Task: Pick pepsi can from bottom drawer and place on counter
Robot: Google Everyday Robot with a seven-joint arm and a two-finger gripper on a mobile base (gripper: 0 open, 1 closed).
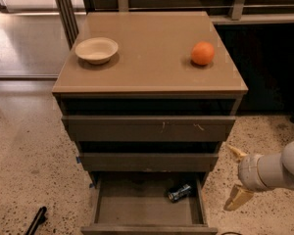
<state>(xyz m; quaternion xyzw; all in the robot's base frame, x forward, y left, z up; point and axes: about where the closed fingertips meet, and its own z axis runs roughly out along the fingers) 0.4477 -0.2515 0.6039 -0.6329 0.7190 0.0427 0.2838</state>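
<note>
The pepsi can (pixel 180 193) lies on its side at the back right of the open bottom drawer (pixel 147 210), dark blue with silver ends. The counter (pixel 149 53) is the tan top of the drawer cabinet. My gripper (pixel 234 175) hangs to the right of the cabinet, level with the bottom drawer and outside it. Its two cream fingers are spread wide apart, one finger (pixel 236 152) up and one lower, with nothing between them. It is about a hand's width to the right of the can.
A cream bowl (pixel 96 50) sits at the counter's left and an orange (pixel 202 53) at its right. Two upper drawers (pixel 148 128) are closed. Speckled floor surrounds the cabinet. A dark object (pixel 36 220) lies on the floor at lower left.
</note>
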